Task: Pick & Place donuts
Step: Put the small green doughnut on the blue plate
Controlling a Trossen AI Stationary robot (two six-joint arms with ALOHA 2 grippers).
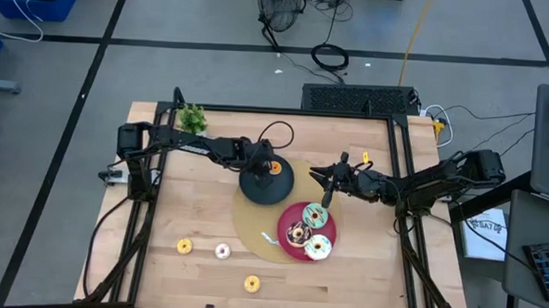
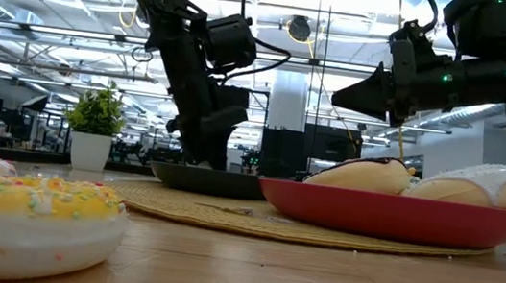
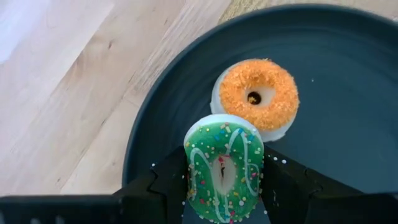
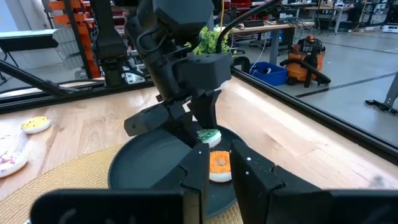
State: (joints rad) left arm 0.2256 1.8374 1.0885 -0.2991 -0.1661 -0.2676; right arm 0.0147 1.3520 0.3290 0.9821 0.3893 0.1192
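A sprinkle-flecked green donut (image 3: 224, 170), glossy with white icing squiggles, lay roughly flat between the left gripper (image 3: 222, 186) fingers, pinched partway closed just above the smooth round black plate (image 3: 348, 74). Beside it on the plate lay a grainy orange donut (image 3: 259, 94). The right gripper (image 1: 327, 181) hung closed and empty over the wooden table (image 1: 188, 215), beside the red plate (image 1: 288, 218).

The tabletop (image 1: 197, 216) is pale, matt wood with visible grain. The black plate (image 3: 348, 74) looks smooth, matt plastic. The orange donut (image 3: 259, 93) has a rough, grainy topping; the green donut (image 3: 224, 174) has glossy icing with sprinkles. The round mat (image 2: 206, 211) looks coarsely woven.
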